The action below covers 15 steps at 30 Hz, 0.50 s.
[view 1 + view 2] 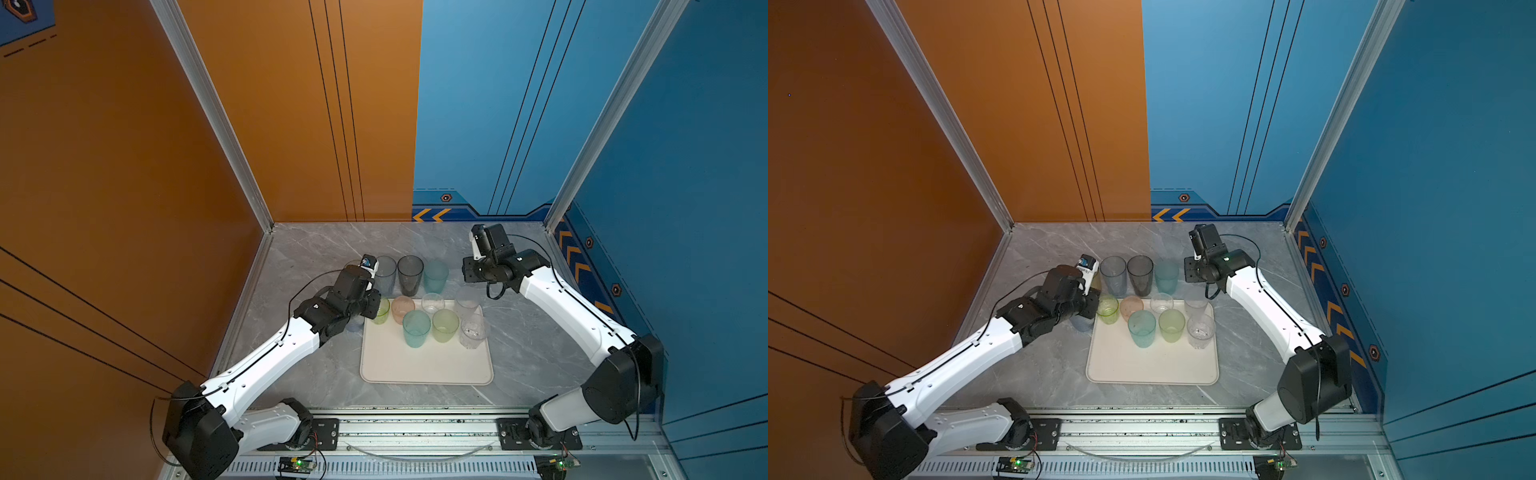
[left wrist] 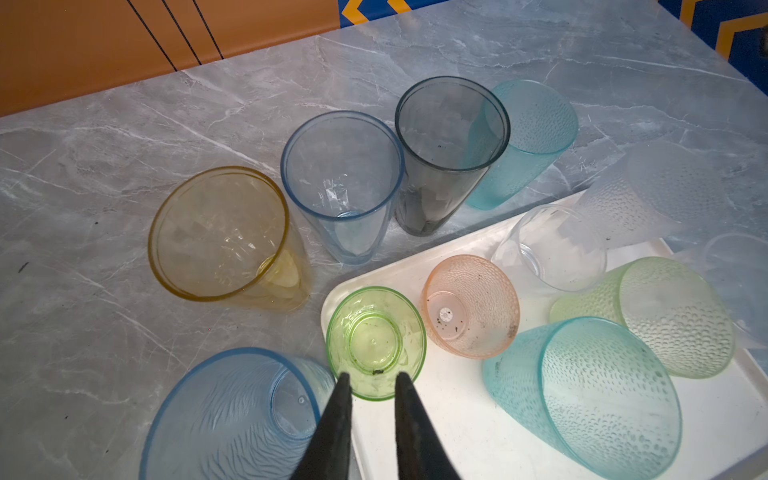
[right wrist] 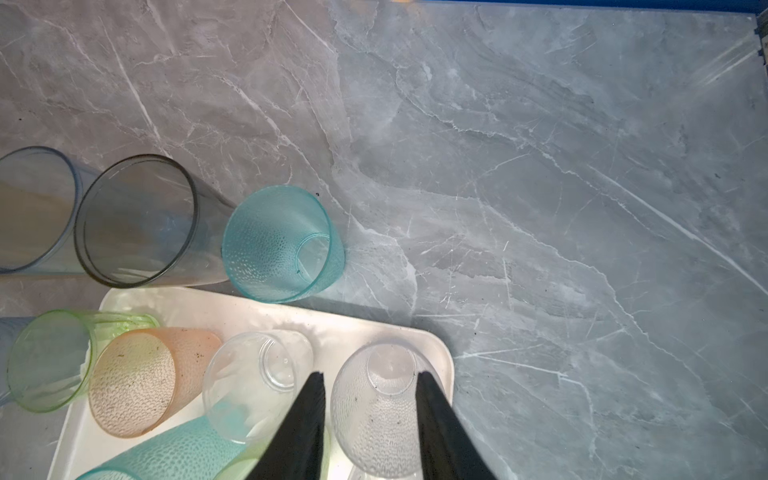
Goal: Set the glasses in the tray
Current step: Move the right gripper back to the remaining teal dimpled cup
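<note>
The green glass (image 2: 376, 343) stands upright in a corner of the tray (image 2: 457, 428), just ahead of and below the left gripper (image 2: 373, 375). The frosted clear glass (image 3: 382, 415) stands in another tray corner, below the fingertips of the right gripper (image 3: 369, 374). Five more glasses (image 1: 415, 328) crowd the tray between the two grippers. Outside the tray, a ribbed blue glass (image 2: 232, 415) sits just beside the left gripper, on the side away from the tray. A yellow glass (image 2: 220, 232), a tall blue glass (image 2: 343, 178), a smoky grey glass (image 2: 451, 133) and a teal glass (image 3: 278, 243) line up beyond the fingertips. Hazards: a sideways move by the left gripper is likely to strike the ribbed blue glass. A descent is likely to land on the green rim, because the finger gap is narrower than that glass. A tilted descent by the right gripper may catch the frosted rim and topple the glass over the low tray edge. Left gripper: fingers slightly apart, holding nothing. Right gripper: fingers moderately apart, above the frosted clear glass, holding nothing.
</note>
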### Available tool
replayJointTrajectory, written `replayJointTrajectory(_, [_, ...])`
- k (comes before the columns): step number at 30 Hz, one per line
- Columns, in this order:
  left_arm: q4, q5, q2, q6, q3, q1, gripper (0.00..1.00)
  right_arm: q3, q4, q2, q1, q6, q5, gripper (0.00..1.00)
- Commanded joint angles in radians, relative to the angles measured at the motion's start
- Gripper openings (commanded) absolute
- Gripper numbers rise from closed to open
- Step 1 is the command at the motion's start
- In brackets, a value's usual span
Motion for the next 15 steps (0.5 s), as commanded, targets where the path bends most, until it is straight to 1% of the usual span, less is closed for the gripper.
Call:
replayJointTrajectory(1, [0.029,-0.019,0.015,-0.002,-0.005,-0.009,0.21,0.050,0.020,0.049,-0.005,0.026,-0.001,0.35])
replayJointTrajectory(7, [0.037,-0.016,0.037,0.009,-0.004,-0.006,0.21,0.102,0.017,0.131,0.000,0.030,-0.030,0.31])
replayJointTrajectory(15, [0.048,-0.004,0.031,0.025,-0.001,0.009,0.21,0.202,-0.018,0.255,0.014,0.020,-0.029,0.30])
